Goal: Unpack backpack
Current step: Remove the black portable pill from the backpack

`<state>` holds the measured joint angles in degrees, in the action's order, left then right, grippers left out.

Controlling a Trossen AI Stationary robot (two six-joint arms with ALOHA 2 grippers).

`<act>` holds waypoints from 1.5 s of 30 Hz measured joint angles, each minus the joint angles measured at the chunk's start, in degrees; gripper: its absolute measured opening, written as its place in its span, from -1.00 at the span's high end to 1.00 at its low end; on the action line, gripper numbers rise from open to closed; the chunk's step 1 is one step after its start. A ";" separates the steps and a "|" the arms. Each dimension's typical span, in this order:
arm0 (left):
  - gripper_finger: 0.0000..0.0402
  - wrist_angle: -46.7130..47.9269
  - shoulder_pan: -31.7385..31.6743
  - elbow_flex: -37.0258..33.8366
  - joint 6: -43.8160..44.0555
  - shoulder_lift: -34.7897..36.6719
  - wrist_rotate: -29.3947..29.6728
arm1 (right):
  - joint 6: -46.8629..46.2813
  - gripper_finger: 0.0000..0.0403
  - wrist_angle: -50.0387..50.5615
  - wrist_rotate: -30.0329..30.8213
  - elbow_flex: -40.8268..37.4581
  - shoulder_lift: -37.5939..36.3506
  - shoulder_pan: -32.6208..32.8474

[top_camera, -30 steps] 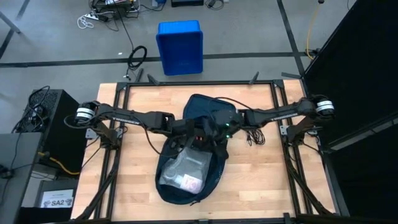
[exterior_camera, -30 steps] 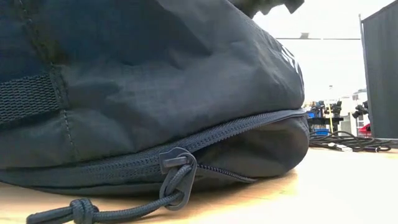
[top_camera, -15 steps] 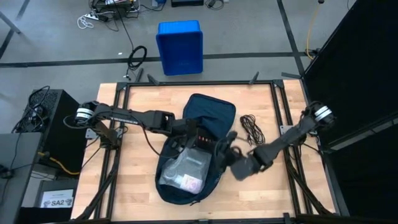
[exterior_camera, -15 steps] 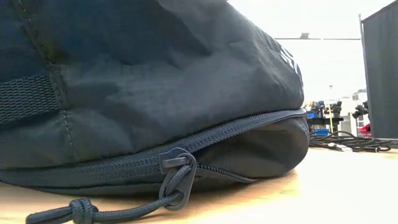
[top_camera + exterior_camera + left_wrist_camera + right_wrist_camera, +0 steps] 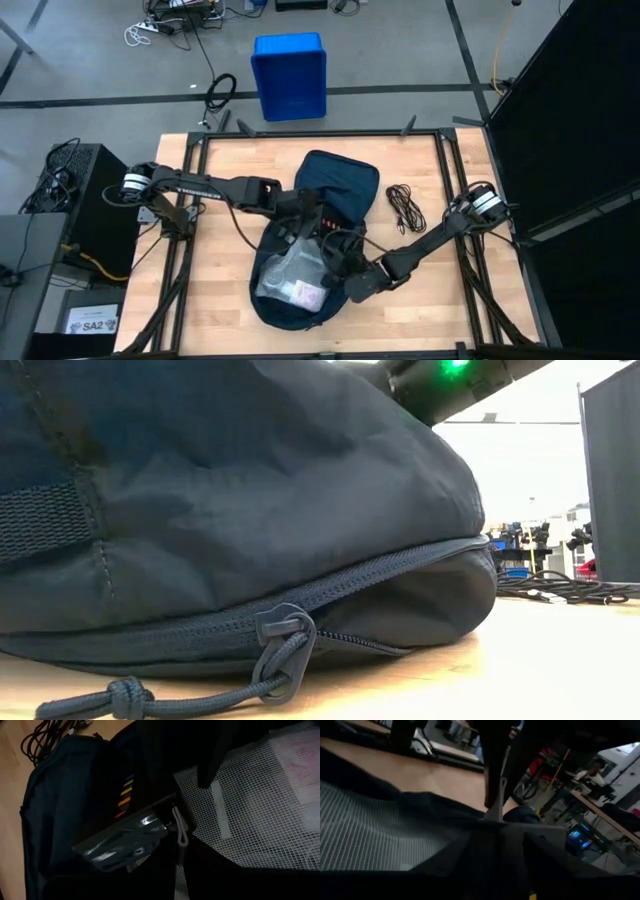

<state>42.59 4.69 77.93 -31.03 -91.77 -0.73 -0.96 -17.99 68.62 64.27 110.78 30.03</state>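
Observation:
The dark navy backpack [image 5: 318, 235] lies open on the wooden table, its side filling the low view [image 5: 230, 500]. Inside it lies a white mesh pouch [image 5: 293, 280] with pale contents, also seen in the left wrist view [image 5: 260, 815]. A dark glossy flat thing [image 5: 122, 842] with a row of coloured marks hangs from my left gripper by a tab. My left gripper [image 5: 308, 228] is over the middle of the backpack, shut on a pale grey pull tab [image 5: 180, 827]. My right gripper [image 5: 343, 272] reaches in at the backpack's right rim, next to the pouch. My left gripper holds the grey pull tab [image 5: 496, 806] from above, pointing steeply down. The tab hangs straight below the fingers [image 5: 492, 765], and the dark glossy thing it is fixed to hangs under it. Its own wrist view hides the fingertips in the dark.
A coiled black cable [image 5: 403, 208] lies on the table right of the backpack. A blue bin [image 5: 289, 75] stands on the floor beyond the far edge. Bare wood shows left and right of the backpack. A person [image 5: 592, 772] sits at a desk in the room behind.
My right gripper has come down a little, still beside the left gripper. It has turned toward the backpack's right rim and now shows at the top of the low view.

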 joint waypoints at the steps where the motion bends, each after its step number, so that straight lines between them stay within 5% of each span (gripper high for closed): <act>1: 1.00 -0.04 -0.02 0.00 -0.06 0.00 0.00 | 0.32 0.07 -1.25 1.00 0.00 0.00 0.20; 8: 1.00 -0.22 0.04 0.90 -0.26 0.00 0.07 | -6.06 -0.50 -3.92 1.94 0.02 0.00 0.19; 15: 1.00 0.24 0.26 5.02 -0.43 0.00 0.10 | -11.05 -0.71 -3.81 0.98 0.02 0.00 0.26; 36: 1.00 0.66 0.65 5.97 -1.75 0.00 0.11 | 7.31 -0.62 -8.83 20.20 0.00 -1.56 5.49; 45: 1.00 0.74 3.74 5.97 -4.80 -0.02 0.08 | 2.33 -0.29 -1.75 4.33 -3.25 -17.15 8.91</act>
<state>43.33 8.43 83.90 -35.83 -91.79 -0.65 1.37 -19.74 72.95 61.02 93.63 38.94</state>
